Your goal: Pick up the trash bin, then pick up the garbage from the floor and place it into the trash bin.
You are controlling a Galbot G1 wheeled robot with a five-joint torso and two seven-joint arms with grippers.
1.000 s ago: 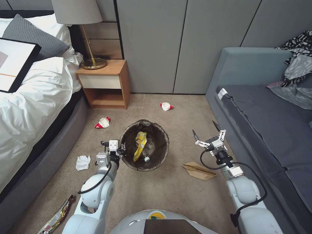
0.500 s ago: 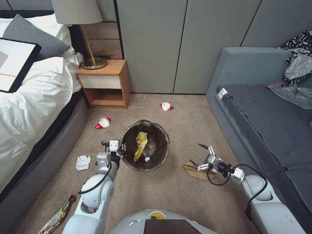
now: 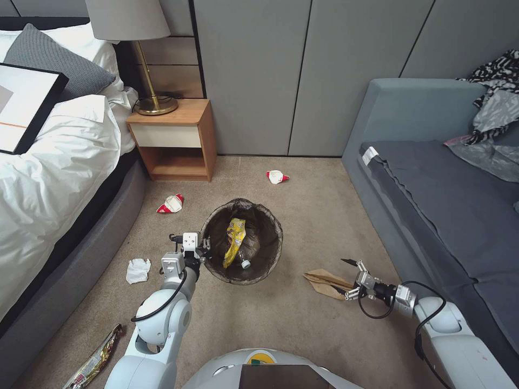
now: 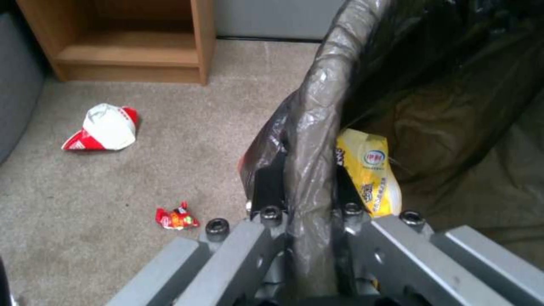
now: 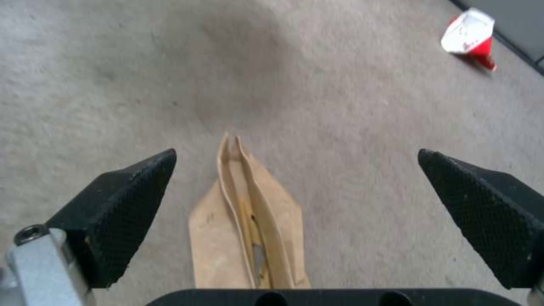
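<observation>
The left gripper (image 4: 306, 191) has its fingers clamped on the trash bin (image 3: 241, 248) rim. The right gripper (image 5: 295, 199), fingers wide apart, hovers at the brown paper bag (image 5: 249, 229) lying flat on the floor (image 3: 303, 205). The bag seems light and thin, probably best pinched at its raised fold.

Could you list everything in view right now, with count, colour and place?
Bin: one, dark-lined, mid-floor.
Yellow wrapper: one, in the bin.
Bottle: one, clear, in the bin.
Paper bag: one, brown, right of the bin.
Red-white wrappers: two, beyond the bin.
Tissue: one, white, near the bed.
Foil wrapper: one, lower left.
Nightstand: one, wooden, holding a lamp.
Bed: white, left.
Sofa: grey-blue, right.
Left gripper: shut on the bin's rim.
Right gripper: open, at the paper bag.
</observation>
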